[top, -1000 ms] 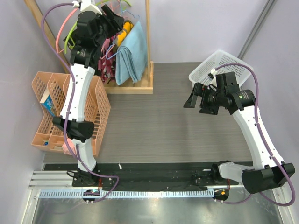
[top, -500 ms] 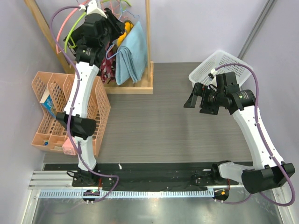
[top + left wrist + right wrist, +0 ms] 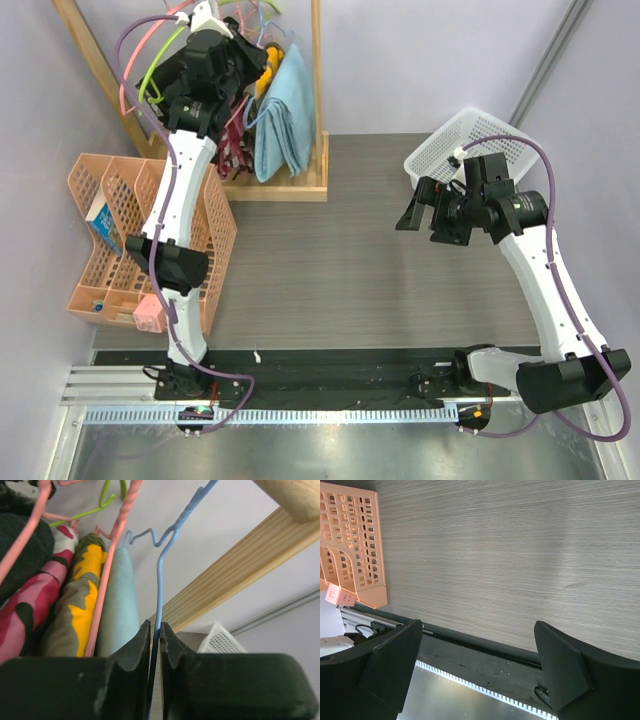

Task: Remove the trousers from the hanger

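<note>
Lilac walls back a grey wood-grain surface, and at its far left stands the pale wooden clothes rack, your landmark for what follows. High inside that rack, your left end effector is pinched narrow on the thin light-blue wire hanger; the wire runs lengthwise between the fingertips and rises toward its hook by the rack's rail. The plain sky-blue folded cloth trousers hang within the rack, just beside the left end effector on the side toward the rack's upright post, their long axis dropping toward the rack's base. A pink wire hanger and a yellow-camouflage garment crowd against them on the side away from that post. Your right end effector is spread wide and holds nothing, well apart from the rack over open surface. The left arm is much the nearer, so I judge the coming move turns on drawing the trousers clear of those neighbours with the wire held.
</note>
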`<action>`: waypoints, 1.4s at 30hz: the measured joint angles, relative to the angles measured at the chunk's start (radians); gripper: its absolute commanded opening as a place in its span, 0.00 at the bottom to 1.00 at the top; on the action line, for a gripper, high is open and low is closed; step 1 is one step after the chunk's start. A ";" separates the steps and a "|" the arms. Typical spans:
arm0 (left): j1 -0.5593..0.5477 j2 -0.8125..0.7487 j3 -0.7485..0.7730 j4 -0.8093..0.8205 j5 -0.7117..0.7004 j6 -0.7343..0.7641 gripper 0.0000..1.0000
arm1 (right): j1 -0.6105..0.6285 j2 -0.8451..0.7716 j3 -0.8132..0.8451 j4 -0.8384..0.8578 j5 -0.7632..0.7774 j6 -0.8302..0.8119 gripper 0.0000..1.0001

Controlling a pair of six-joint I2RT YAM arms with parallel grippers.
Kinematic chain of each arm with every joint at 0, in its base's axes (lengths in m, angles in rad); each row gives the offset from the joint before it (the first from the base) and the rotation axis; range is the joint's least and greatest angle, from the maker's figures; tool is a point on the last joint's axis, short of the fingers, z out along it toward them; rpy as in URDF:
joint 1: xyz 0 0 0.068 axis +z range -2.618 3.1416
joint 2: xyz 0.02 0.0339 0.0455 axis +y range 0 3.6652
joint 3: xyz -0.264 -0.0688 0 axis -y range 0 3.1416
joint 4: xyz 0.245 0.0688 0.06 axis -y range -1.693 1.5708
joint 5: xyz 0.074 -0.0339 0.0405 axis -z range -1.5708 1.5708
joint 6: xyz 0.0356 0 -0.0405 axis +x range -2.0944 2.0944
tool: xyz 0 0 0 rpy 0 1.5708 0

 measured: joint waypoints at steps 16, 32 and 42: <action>-0.007 0.004 0.002 0.051 0.047 0.000 0.00 | -0.008 0.030 0.032 -0.021 0.016 -0.030 1.00; -0.002 -0.003 0.030 0.084 0.048 0.014 0.00 | -0.008 0.048 0.071 -0.029 0.018 -0.037 1.00; 0.021 -0.006 0.056 0.092 0.060 -0.037 0.00 | -0.008 0.061 0.072 -0.030 0.018 -0.037 1.00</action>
